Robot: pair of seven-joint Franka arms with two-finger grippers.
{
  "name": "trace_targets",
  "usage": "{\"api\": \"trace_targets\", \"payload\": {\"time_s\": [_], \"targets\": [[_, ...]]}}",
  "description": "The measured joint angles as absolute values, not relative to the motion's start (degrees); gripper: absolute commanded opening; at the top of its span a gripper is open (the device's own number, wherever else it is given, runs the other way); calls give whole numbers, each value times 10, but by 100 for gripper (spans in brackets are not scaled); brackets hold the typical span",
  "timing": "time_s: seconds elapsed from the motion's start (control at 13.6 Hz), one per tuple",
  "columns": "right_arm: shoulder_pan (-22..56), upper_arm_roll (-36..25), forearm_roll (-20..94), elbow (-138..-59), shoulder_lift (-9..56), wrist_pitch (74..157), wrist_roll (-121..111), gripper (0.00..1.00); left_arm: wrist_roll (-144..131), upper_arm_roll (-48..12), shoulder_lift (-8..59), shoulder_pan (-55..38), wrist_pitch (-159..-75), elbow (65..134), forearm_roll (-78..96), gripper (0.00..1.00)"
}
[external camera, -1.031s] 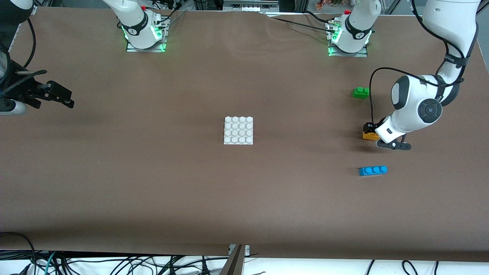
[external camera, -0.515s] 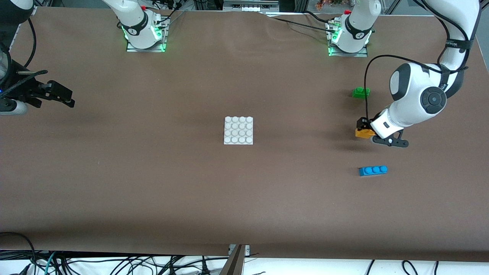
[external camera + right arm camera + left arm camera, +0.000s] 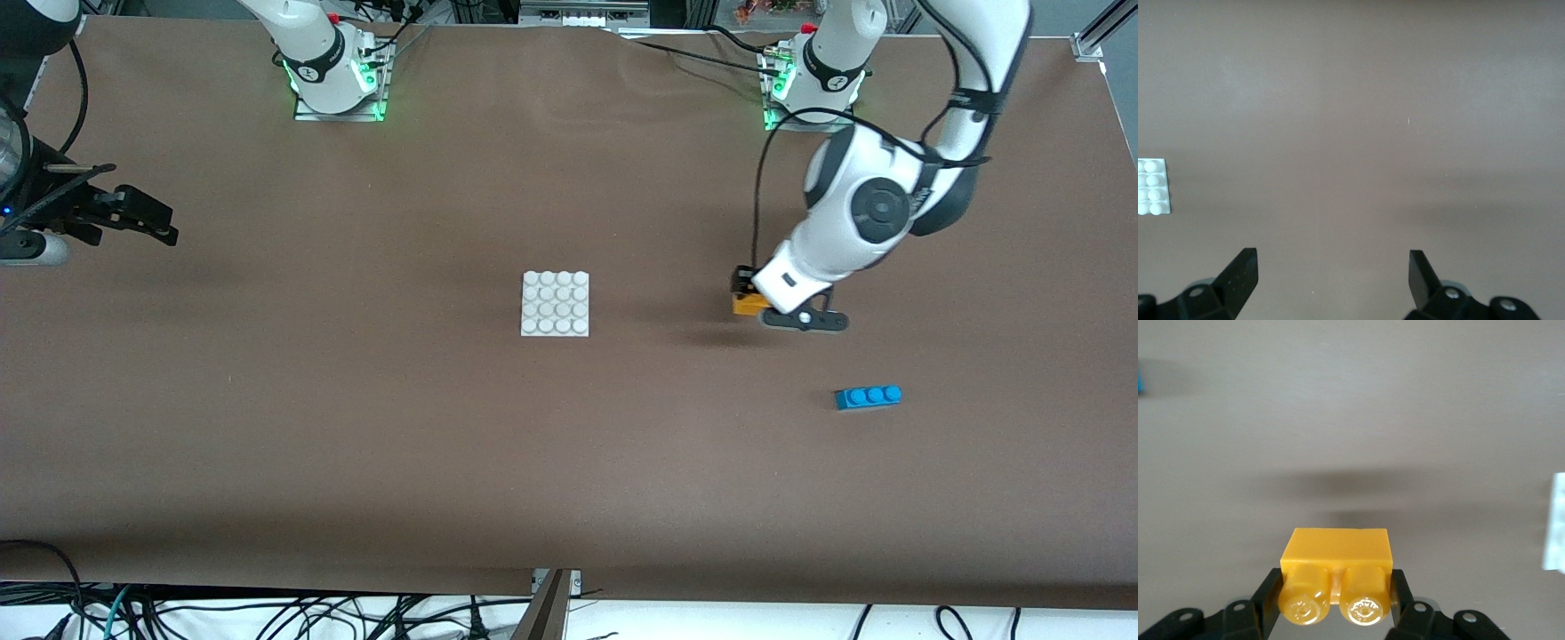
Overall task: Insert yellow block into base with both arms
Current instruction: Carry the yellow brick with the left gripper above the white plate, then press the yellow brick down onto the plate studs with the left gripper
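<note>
The yellow block hangs above the brown table, studs toward the wrist camera, with my left gripper shut on its two ends. It is over the bare cloth between the blue brick and the white studded base, toward the left arm's end. The base's edge shows in the left wrist view, and the base also appears in the right wrist view. My right gripper waits open over the right arm's end of the table, nothing between its fingers.
A blue three-stud brick lies nearer the front camera than the held block, toward the left arm's end. Brown cloth covers the table. Cables hang along the front edge.
My left arm has lifted the yellow block off the table and carried it toward the base. The right arm has stayed in place.
</note>
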State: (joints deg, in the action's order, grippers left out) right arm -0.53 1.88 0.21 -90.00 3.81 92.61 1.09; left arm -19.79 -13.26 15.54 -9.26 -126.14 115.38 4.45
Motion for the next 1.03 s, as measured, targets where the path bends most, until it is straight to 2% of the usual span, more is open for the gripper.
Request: {"api": "trace_targets", "payload": {"time_s": [0.59,1.03], "targets": [[-5,19,2,-901,40,926,11,100,-423,-132,306,-267,-1238,961,86,0],[-6,19,2,-901,40,926,11,100,-515,-129,403,-350,-1238,853,91,0]]}}
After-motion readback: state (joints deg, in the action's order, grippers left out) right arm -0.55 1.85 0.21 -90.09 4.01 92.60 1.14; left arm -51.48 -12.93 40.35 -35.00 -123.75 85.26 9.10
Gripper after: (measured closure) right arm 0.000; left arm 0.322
